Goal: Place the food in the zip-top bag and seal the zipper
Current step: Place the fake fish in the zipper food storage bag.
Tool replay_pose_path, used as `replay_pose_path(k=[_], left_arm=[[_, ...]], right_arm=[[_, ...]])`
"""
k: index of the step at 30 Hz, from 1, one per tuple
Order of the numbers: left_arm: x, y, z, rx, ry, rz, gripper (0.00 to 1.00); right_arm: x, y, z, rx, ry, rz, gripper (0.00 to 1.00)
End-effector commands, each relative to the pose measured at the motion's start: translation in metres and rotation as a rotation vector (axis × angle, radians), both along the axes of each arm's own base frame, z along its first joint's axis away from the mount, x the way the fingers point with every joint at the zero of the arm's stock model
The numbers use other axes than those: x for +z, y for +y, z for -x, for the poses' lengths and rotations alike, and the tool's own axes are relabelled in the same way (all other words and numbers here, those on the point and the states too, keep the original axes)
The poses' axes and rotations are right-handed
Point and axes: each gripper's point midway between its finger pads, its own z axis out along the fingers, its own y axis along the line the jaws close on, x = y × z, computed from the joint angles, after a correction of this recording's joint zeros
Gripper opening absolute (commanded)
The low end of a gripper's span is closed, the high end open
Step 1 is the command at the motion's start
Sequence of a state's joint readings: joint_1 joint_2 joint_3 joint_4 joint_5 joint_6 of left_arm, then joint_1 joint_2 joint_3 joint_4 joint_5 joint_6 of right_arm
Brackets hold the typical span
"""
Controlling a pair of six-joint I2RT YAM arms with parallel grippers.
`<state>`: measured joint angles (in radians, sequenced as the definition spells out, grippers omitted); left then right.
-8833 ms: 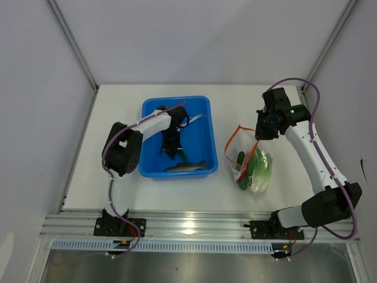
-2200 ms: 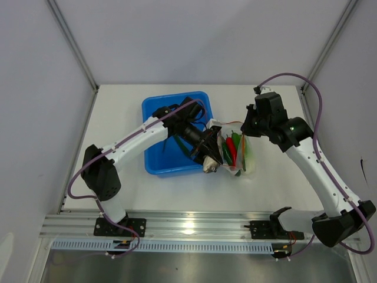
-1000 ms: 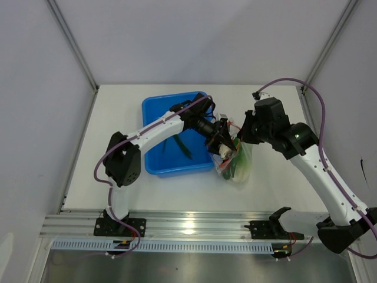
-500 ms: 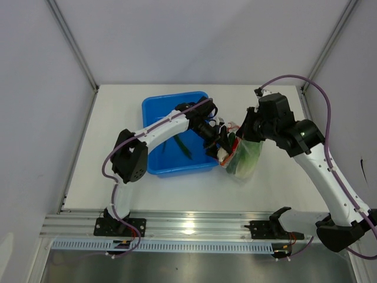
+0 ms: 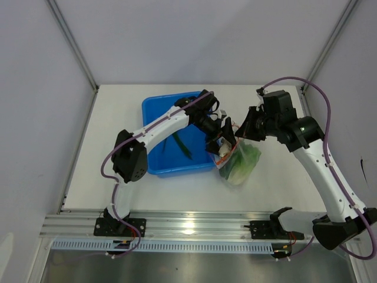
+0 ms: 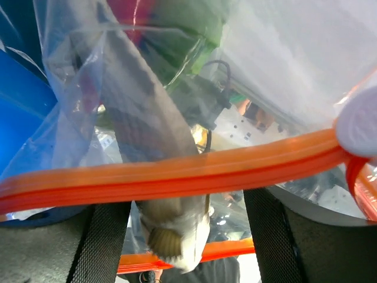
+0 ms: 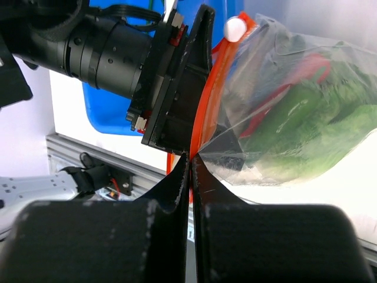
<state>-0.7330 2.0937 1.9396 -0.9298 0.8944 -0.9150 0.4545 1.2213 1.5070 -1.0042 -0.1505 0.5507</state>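
Right wrist: right pincer [image 7: 189,158] clenched on zipper [image 7: 207,115] — left pincer [image 6: 188,218] opens around fish [image 6: 154,171].

Count: 1 zip-top bag [image 5: 238,162] w/ 1 orange zipper [image 6: 177,175]. 1 blue bin [image 5: 168,127]. 1 dark green pod [image 5: 182,146] in bin. 1 fish visible. 2 arms.

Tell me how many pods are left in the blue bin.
1. A dark green pod lies on the floor of the bin, beside the left arm. That arm covers part of the bin, so another could be hidden under it.
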Motion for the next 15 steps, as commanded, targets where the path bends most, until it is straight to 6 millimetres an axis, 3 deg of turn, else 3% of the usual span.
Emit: replay_pose_path(k=[1, 10, 15], left_arm=[[0.021, 0.003, 0.009, -0.025, -0.037, 0.044, 0.76], [0.014, 0.018, 0.022, -0.064, -0.077, -0.013, 0.85], [0.024, 0.025, 0.013, -0.062, -0.204, -0.053, 0.84]], right_arm=[[0.020, 0.004, -0.006, 0.005, -0.023, -0.103, 0.00], [0.023, -0.002, -0.003, 0.022, 0.047, -0.251, 0.00], [0.025, -0.003, 0.000, 0.028, 0.065, -0.285, 0.00]])
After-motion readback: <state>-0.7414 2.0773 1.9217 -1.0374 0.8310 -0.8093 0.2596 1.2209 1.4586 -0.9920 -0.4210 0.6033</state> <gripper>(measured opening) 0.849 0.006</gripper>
